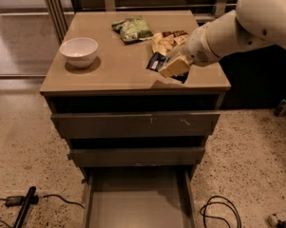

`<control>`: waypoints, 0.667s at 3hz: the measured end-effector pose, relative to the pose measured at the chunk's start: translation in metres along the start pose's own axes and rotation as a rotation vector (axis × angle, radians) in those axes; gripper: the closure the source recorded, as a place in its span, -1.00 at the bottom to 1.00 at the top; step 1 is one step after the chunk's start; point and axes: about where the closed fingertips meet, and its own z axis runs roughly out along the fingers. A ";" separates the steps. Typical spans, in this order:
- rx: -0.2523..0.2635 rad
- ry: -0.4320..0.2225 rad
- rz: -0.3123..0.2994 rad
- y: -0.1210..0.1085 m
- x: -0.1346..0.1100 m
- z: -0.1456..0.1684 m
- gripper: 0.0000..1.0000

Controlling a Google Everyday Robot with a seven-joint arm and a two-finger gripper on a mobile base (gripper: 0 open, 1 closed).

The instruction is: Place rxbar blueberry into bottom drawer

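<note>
The rxbar blueberry (156, 61), a small dark navy wrapper, is held in my gripper (174, 67) just above the right front part of the cabinet top (109, 72). The tan fingers (176, 65) are closed on the bar, which sticks out to the left of them. A shadow lies on the top beneath them. The bottom drawer (138, 203) is pulled out below, its flat grey floor bare. The two drawers above it are nearly shut.
A white bowl (79, 51) stands at the left of the top. A green bag (131, 28) and a yellow-brown chip bag (167, 39) lie at the back. Cables (221, 213) and a black tool (24, 208) lie on the speckled floor on either side of the drawer.
</note>
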 end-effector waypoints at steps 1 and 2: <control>-0.025 -0.022 -0.010 0.044 0.035 -0.011 1.00; -0.033 -0.021 -0.020 0.051 0.033 -0.010 1.00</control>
